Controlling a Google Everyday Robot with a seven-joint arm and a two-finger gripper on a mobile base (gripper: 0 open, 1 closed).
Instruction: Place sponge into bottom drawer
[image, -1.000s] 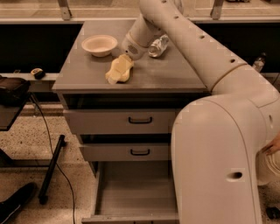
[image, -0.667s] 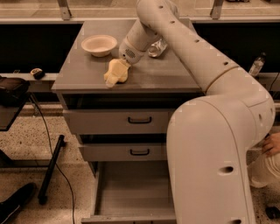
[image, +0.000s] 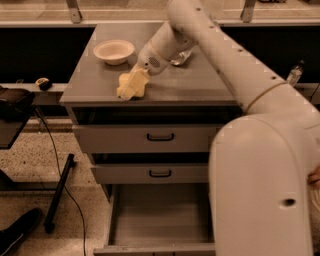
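Note:
The pale yellow sponge (image: 130, 86) is at the front left of the grey cabinet's top (image: 205, 87), tilted, near the front edge. My gripper (image: 137, 76) comes down from the upper right and is closing on the sponge's upper end. The bottom drawer (image: 160, 215) stands pulled out below, with its flat grey floor bare.
A small pale bowl (image: 114, 51) sits at the back left of the top. A shiny crumpled object (image: 180, 57) lies behind my arm. The two upper drawers (image: 160, 136) are closed. My white body (image: 265, 190) fills the right foreground. A black stand and cable (image: 57, 190) are on the floor at left.
My gripper and the sponge have moved together a little left and toward the front edge of the cabinet top. The bowl and drawers have not moved.

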